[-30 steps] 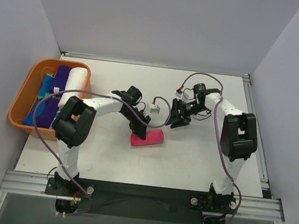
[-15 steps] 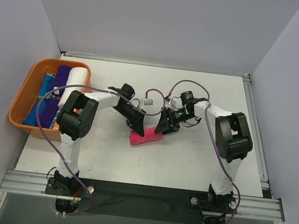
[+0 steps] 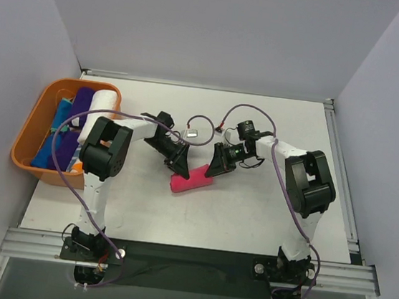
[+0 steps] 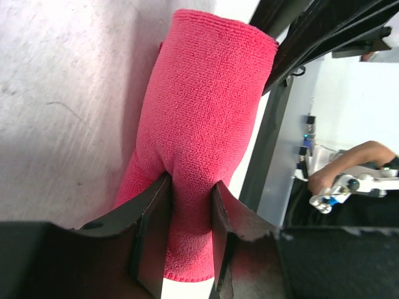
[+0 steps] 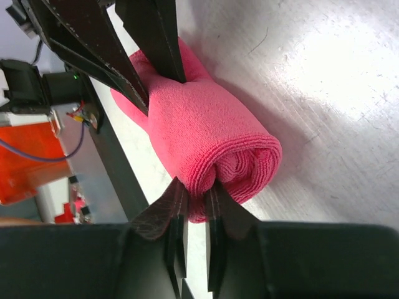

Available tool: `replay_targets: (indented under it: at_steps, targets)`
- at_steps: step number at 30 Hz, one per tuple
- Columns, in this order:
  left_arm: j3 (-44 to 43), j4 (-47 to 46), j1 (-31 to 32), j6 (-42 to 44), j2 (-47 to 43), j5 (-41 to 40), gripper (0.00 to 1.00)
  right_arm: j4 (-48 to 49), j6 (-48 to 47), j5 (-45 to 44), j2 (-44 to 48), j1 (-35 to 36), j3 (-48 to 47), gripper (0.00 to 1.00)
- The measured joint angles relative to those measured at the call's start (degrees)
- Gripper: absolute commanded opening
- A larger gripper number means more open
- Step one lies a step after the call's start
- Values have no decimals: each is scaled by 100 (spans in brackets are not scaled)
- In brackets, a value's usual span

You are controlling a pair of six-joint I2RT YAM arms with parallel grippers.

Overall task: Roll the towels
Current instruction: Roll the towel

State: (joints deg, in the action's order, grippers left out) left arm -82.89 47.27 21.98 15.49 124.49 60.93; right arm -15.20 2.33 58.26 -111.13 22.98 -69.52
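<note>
Moved left since a second ago: right gripper (image 3: 215, 170), off open table right of centre and onto the right end of the hot pink towel (image 3: 192, 182). Drawn a little left too: left gripper (image 3: 180, 167), and the towel with it.

Rolled into a short cylinder, lying on the table (image 3: 264, 215) just below frame centre in the top view, right end tilted higher.

In the left wrist view, pinched partway along its length (image 4: 206, 112) by the left gripper (image 4: 190, 196), fingers narrow, cloth bulging above the pinch.

In the right wrist view, caught at the spiral end (image 5: 206, 137) by the right gripper (image 5: 194, 194), almost closed on the outer layers at the roll's lower edge.

At far left of the top view, packed side by side in the orange basket (image 3: 24, 140): blue towel (image 3: 59, 115), purple towel (image 3: 82, 100), white towel (image 3: 101, 109).
</note>
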Motion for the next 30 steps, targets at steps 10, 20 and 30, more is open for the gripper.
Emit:
replay_targets:
  at_steps: [10, 20, 30]
  targets:
    - [262, -166, -227, -260, -140, 72, 51, 157, 595, 557, -470, -133, -131, 0]
    - [1408, -1294, 46, 625, -2260, -2096, 87, 168, 1445, 927, -800, -186, -197, 0]
    - [2426, -2109, 1449, 2149, -3342, -3654, 97, 116, 2057, 1145, -1207, -404, -490, 0]
